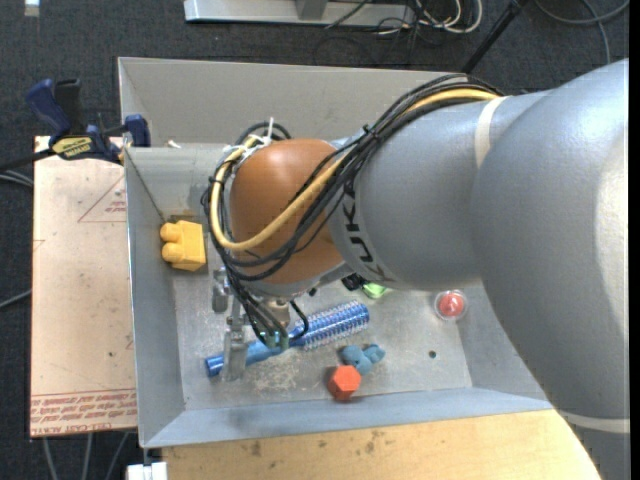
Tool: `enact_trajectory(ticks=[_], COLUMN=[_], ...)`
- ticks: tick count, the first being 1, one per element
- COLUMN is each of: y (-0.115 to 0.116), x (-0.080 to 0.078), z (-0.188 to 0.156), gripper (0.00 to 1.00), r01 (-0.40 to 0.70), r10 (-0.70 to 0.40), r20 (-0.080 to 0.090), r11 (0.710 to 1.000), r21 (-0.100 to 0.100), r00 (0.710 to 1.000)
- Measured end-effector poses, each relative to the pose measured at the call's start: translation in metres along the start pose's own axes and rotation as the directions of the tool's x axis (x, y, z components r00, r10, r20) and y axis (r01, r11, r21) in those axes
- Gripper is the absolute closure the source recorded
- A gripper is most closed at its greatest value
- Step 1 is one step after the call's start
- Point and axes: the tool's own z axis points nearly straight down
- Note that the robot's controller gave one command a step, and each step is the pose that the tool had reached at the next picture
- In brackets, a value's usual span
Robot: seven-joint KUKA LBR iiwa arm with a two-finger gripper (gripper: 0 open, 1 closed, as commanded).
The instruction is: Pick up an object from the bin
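Grey bin (440,363) metal is lying under the gripper (237,356), which is hanging low at the handle end of a blue bristled brush (335,323). Whether it is gripping the brush cannot be told. An orange block (344,381) is sitting nearby.

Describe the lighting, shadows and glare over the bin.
Camera view: soft, even light from above; the orange cover carries a mild sheen, no hard glare; the arm throws a faint shadow on the bin floor by the tool and the blue brush; the yellow block at left lies well lit.
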Motion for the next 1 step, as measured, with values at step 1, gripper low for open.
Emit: enact_trajectory(ticks=[1], y=[-0.0774], x=[0.0187], z=[0.0824], gripper=[0.0], r01=[0.14], r10=[-0.14], r20=[0.014], r11=[0.99], r21=[0.0], r00=[0.99])
